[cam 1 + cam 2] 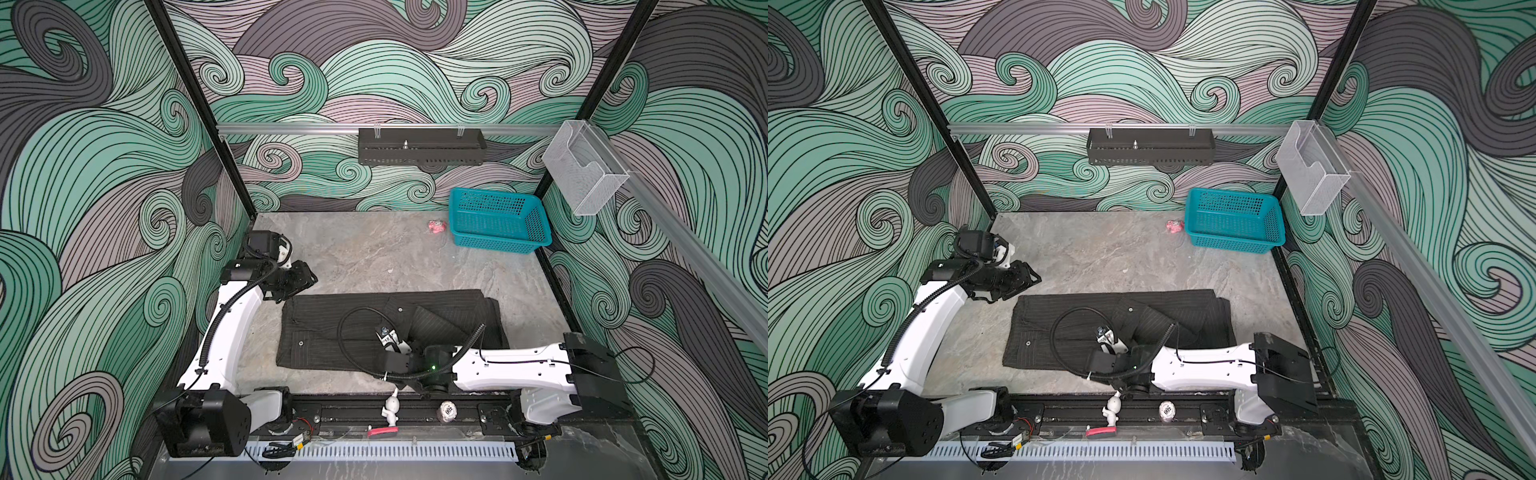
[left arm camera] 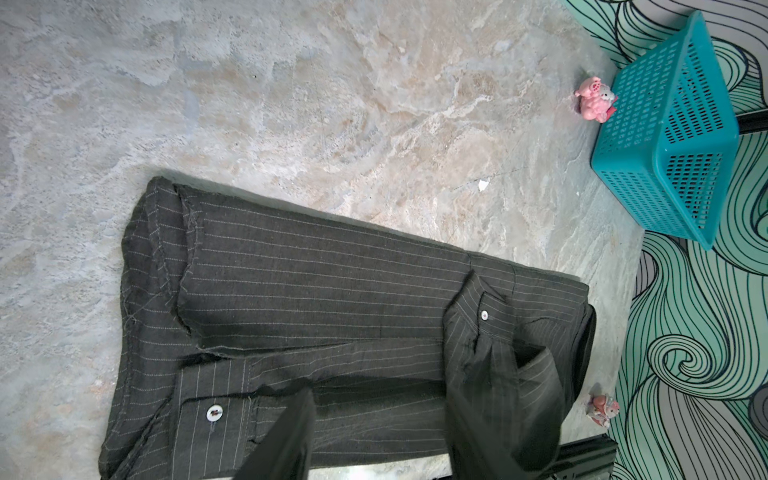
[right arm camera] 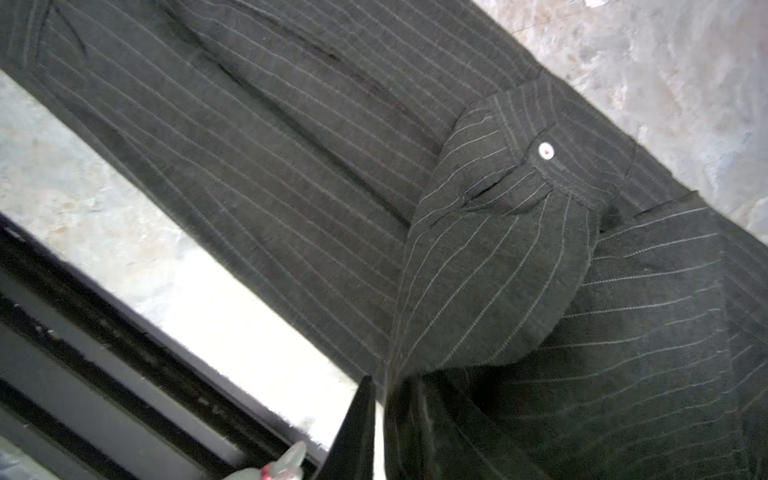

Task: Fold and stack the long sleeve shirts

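Note:
The long sleeve shirt point(image 1: 328, 324) point(image 1: 1038, 320), dark with pale pinstripes, lies folded into a wide rectangle at the front middle of the table. A sleeve point(image 3: 478, 270) with a buttoned cuff point(image 3: 544, 151) is laid slantwise over its right half. My right gripper point(image 1: 395, 338) point(image 1: 1111, 336) point(image 3: 386, 419) hovers low over that sleeve, jaws slightly apart, a slit of light between one finger point(image 3: 357, 424) and the cloth. My left gripper point(image 1: 305, 276) point(image 1: 1027, 276) point(image 2: 390, 432) stands open with nothing in it, above the shirt's point(image 2: 311, 291) far left corner.
A teal basket point(image 1: 494, 241) point(image 2: 648, 137) stands at the back right with a small pink toy point(image 1: 436, 225) point(image 2: 594, 97) beside it. A white figurine point(image 1: 390, 409) and a small ball point(image 1: 447, 411) sit on the front rail. Marbled table point(image 1: 374, 257) lies behind the shirt.

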Robot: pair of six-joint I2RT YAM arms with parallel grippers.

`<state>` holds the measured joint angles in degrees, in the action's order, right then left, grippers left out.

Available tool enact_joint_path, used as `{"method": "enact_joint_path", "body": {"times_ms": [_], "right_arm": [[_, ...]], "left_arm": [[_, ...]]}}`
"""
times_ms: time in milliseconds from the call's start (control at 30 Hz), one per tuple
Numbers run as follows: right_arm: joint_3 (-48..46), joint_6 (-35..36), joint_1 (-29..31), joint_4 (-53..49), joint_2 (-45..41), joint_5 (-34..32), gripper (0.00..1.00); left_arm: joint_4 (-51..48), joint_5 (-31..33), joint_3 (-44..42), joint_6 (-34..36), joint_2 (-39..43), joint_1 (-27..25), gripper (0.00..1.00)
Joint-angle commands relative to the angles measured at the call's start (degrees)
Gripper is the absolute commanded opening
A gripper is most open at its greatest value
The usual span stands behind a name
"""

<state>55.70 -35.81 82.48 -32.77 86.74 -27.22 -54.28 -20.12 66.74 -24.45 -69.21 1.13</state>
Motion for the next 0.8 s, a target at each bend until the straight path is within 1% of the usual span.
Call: {"method": "enact_joint_path", "body": {"times_ms": [0, 67, 133, 167, 233, 333, 400, 500, 567, 667, 767], "right_arm": [[-2.6, -3.9, 1.0, -1.8, -4.9, -2.0, 0.54], [-4.3, -3.8, 0.8, -2.3, -10.0, -5.3, 0.63], [-6.3, -3.4, -0.4, -2.6, -16.5, -8.5, 0.69], [-7.0, -3.7, -2.1, -3.4, -19.8, -8.9, 0.7], [-8.3, -4.9, -7.1, -5.2, -25.9, -8.1, 0.71], [-10.0, -5.0, -15.1, -7.5, -32.6, -7.2, 0.72], [-10.8, -4.0, -20.7, -7.9, -35.6, -5.2, 0.73], [-11.1, -1.7, -27.0, -8.0, -37.9, -2.4, 0.72], [-10.8, -0.6, -29.9, -8.0, -38.4, -0.5, 0.73], [-10.7, 0.7, -32.2, -7.9, -38.7, 1.5, 0.73], [-11.4, 1.5, -33.4, -8.0, -39.6, 2.7, 0.73]], "left_arm": [[-1.4, -1.8, -1.3, -1.5, 0.9, -0.3, 0.53], [-1.6, -0.7, -1.3, -1.9, 0.3, -2.6, 0.52], [-1.6, 2.8, -0.2, -2.5, -0.7, -7.5, 0.51], [-1.3, 4.8, 0.7, -3.5, -1.8, -10.5, 0.51], [-0.3, 7.0, 2.3, -5.8, -4.5, -16.0, 0.51], [-0.4, 11.4, 6.4, -9.5, -11.6, -24.0, 0.5], [-1.5, 13.1, 11.2, -12.1, -19.3, -28.7, 0.5], [-1.8, 14.3, 18.3, -14.7, -29.3, -34.3, 0.51], [-2.7, 15.8, 23.0, -15.8, -35.5, -37.1, 0.51], [-4.6, 17.8, 29.3, -16.3, -43.4, -39.8, 0.52], [-5.1, 18.0, 33.2, -16.9, -48.0, -42.0, 0.52]]}}
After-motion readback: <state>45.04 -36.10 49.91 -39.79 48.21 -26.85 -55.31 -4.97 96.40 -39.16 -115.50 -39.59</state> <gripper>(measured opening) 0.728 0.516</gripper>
